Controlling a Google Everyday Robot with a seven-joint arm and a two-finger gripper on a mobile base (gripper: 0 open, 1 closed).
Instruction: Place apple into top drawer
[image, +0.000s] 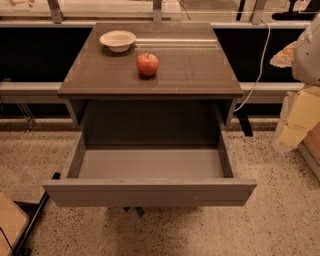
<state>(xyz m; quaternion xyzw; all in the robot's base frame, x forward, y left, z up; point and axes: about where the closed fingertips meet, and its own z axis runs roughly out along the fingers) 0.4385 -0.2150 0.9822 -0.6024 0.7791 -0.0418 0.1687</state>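
The apple (147, 64), small, round and red, sits on the cabinet top (200, 70) near its middle, a little left of centre. The top drawer (150, 192) is pulled wide open below it; its light grey inner floor (150, 164) is bare. My gripper (300, 120) shows as a pale yellowish shape at the right edge of the view, under a white arm part (307, 50) and partly cut off by the frame. It is well to the right of the cabinet, away from the apple and the drawer, and holds nothing that I can see.
A shallow cream-white bowl (118, 40) stands on the cabinet top at the back left, behind the apple. A white cable (257, 75) hangs down right of the cabinet. Speckled floor (280, 220) surrounds the drawer. A tan object (10, 220) lies at the lower left.
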